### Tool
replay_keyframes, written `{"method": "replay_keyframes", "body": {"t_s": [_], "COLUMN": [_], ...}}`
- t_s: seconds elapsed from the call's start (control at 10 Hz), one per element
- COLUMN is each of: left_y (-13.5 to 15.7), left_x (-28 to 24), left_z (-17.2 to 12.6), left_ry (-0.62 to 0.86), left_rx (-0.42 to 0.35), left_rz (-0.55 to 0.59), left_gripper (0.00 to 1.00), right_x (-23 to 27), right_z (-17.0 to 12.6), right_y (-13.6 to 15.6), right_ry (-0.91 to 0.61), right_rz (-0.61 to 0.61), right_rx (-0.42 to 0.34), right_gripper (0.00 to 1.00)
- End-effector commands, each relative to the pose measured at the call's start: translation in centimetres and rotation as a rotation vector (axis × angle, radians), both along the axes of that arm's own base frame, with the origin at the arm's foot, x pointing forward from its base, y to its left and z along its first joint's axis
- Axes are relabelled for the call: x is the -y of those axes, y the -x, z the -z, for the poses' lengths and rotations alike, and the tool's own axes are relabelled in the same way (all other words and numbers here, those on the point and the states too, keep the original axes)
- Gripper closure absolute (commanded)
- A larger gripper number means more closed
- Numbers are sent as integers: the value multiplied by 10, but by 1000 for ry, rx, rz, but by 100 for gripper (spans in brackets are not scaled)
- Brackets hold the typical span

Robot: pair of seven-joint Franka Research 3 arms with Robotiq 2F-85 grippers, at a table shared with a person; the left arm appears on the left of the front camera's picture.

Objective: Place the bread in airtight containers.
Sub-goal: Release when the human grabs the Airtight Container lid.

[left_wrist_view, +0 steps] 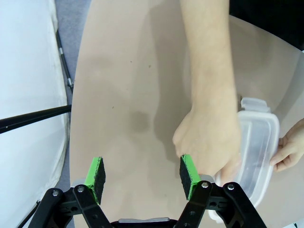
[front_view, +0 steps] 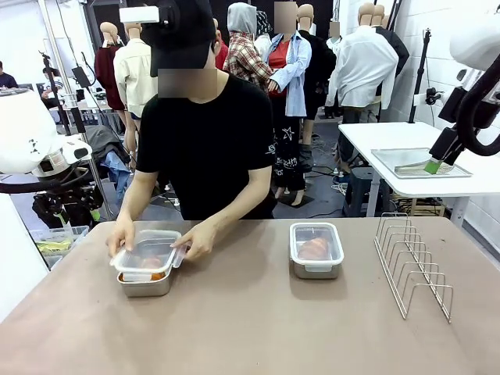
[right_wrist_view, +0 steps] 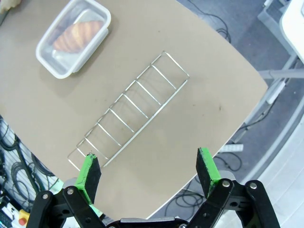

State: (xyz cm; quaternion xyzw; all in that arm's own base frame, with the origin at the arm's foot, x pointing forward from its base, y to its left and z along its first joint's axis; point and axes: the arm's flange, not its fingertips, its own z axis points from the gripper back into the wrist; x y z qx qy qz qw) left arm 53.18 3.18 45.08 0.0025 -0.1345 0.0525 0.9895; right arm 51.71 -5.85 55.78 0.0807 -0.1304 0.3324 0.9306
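Surroundings: we see a wire rack at 3 o'clock on the brown table, well apart from both tins; a perforated metal tray lies on a white side table at 2 o'clock.
Left container: at 9 o'clock, a croissant inside, partly veiled by the clear lid that sits tilted on it.
Person's hands: one hand at the lid's left end, the other hand at its right end; they block our way to that tin.
Right container: near the table's centre, lid on, second croissant visible through the plastic.
Left gripper: we find the jaws spread apart and holding nothing, hovering over bare table; the person's hand lies just beside one pad.
Right gripper: jaws wide apart and empty, high above the rack and the table's edge.
Hard to tell: whether the left lid's clips are fastened; in the wrist view the person's hand partly covers the lid.
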Motion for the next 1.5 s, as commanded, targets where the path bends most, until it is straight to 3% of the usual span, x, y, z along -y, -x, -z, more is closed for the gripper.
{"method": "replay_keyframes", "body": {"t_s": [0.0,1.4], "left_y": [1,1], "left_x": [-1,-1], "left_z": [-1,-1], "left_ry": [0,0], "left_rx": [1,1], "left_rz": [-1,-1], "left_gripper": [18,18], "right_x": [0,0], "right_z": [-1,-1], "right_y": [-3,-3], "right_ry": [4,4], "right_rz": [-1,-1], "right_rx": [-5,-5], "right_gripper": [0,0]}}
